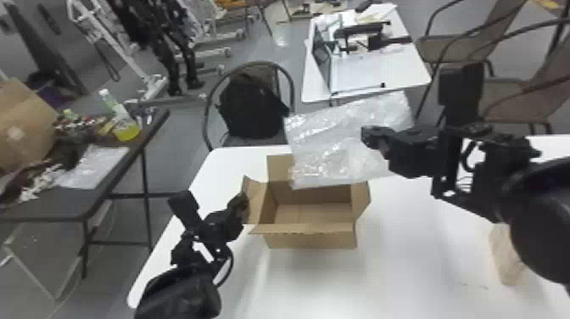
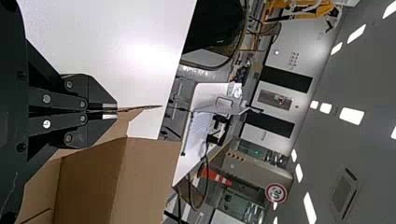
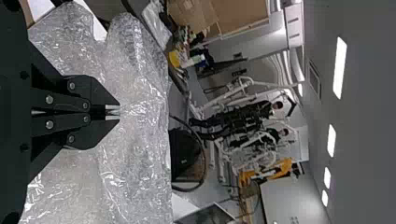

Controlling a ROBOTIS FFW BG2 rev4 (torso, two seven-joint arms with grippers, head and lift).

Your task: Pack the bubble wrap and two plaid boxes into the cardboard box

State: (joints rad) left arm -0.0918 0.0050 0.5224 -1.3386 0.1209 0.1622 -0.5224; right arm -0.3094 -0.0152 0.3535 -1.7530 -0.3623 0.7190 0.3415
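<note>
Clear, crinkled bubble wrap (image 1: 331, 146) hangs in a wide sheet over the rear of an open cardboard box (image 1: 311, 241), pinched in the right gripper (image 1: 372, 138). The box, brown and rectangular, shows its bare floor between spread flaps on a smooth white table (image 1: 403, 258). The left gripper (image 1: 242, 204) is clamped on a side flap (image 1: 256, 203). A pale, upright block (image 1: 507, 254), possibly a plaid box, stands partly hidden beside the right arm.
</note>
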